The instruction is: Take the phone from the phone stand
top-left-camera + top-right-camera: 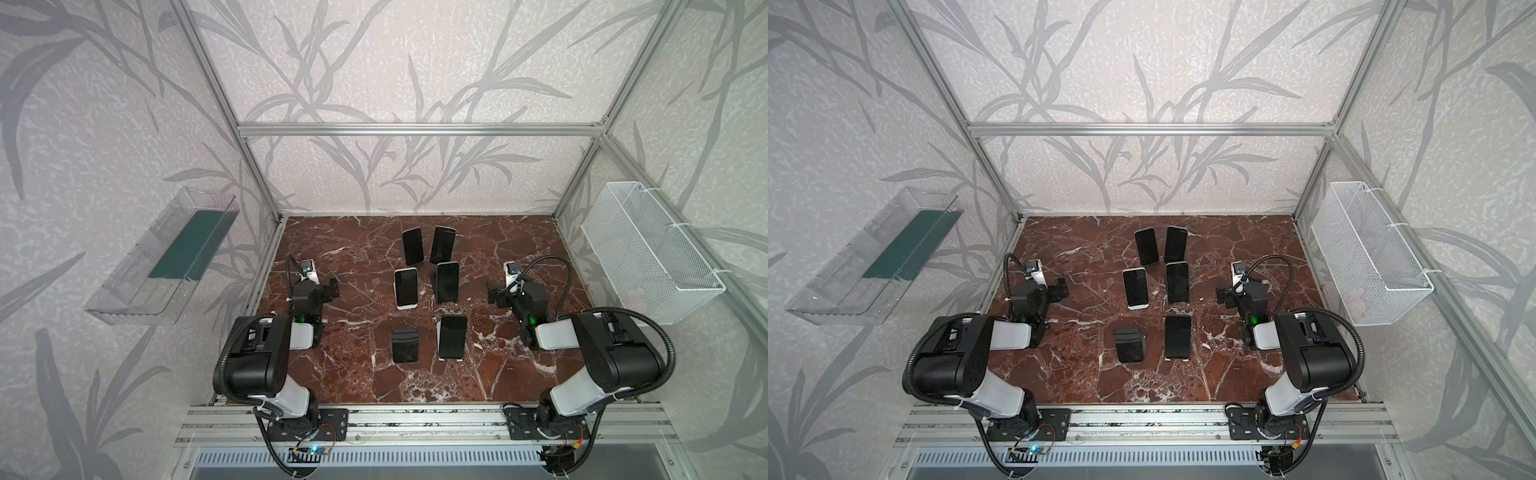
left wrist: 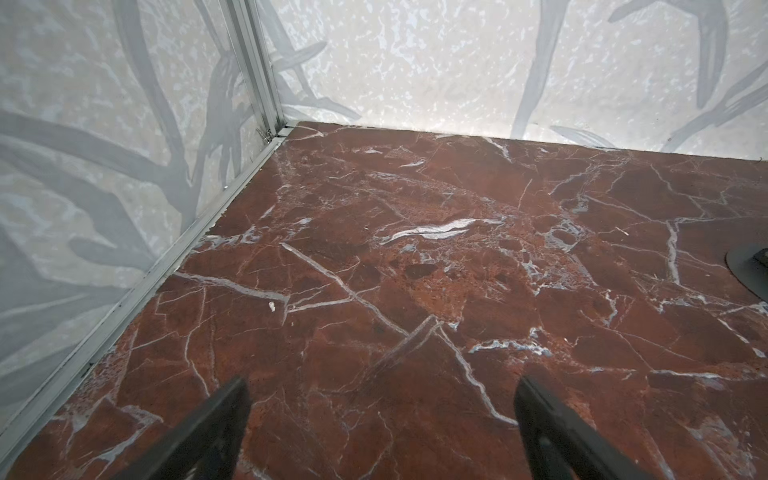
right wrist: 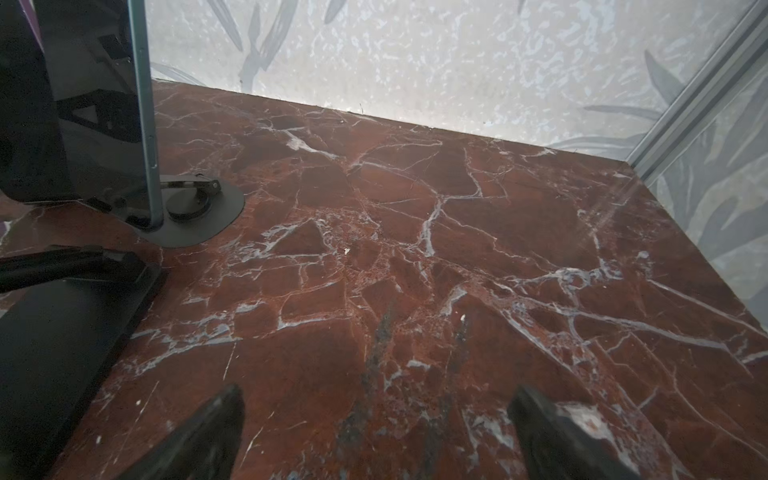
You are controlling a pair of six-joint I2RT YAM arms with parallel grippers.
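Far to the left of the white-edged phone (image 1: pixel 406 287), a clear tray (image 1: pixel 166 257) hangs on the wall. The left gripper (image 1: pixel 332 286) hovers over the marbled surface (image 1: pixel 357 374), left of that phone and well apart from it. In the left wrist view its fingers (image 2: pixel 208 428) are spread wide, with only bare surface between them.

The white-edged phone leans propped up, screen dark. Behind it stands a black phone (image 1: pixel 412 246). In front of it is a shorter dark slab (image 1: pixel 404 345); I cannot tell whether that is a phone or a bare stand. Just right of the white-edged phone, a second column holds three more phones: rear (image 1: pixel 442 244), middle (image 1: pixel 447 281) and front (image 1: pixel 452 336), all propped up.

The right wrist view shows a grey phone stand (image 3: pixel 199 216) under one of them. The right gripper (image 1: pixel 494 296) hovers right of that column, touching nothing, its jaws wide apart and empty. Far right of the white-edged phone, a white wire basket (image 1: pixel 648 253) hangs on the wall.
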